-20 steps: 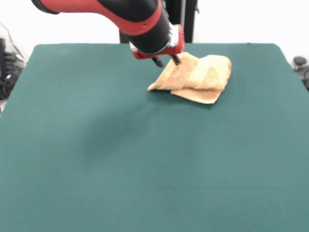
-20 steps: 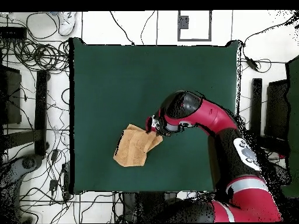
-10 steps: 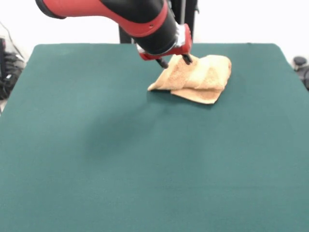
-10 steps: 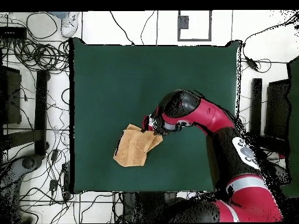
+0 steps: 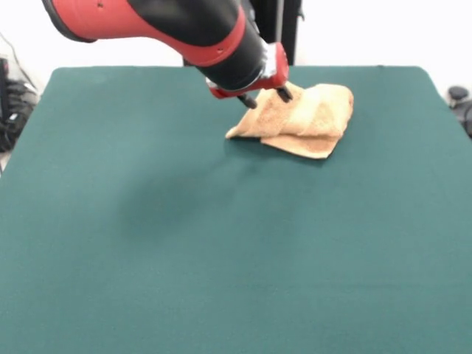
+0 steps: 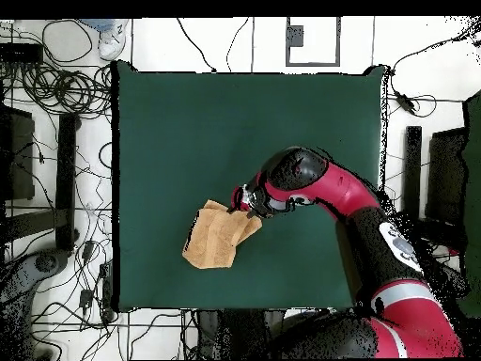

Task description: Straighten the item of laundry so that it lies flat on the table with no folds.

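Hand towel (image 5: 302,118) folded, bunched at far side of table (image 5: 147,243). My gripper (image 5: 265,96) spread open, empty, fingers straddling towel's peak. Terry soft, limp, light; pinch top fold's corner.

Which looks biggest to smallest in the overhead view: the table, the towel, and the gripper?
1. The table, by far the largest.
2. The towel, folded in layers.
3. The gripper, smallest, at the towel's edge.
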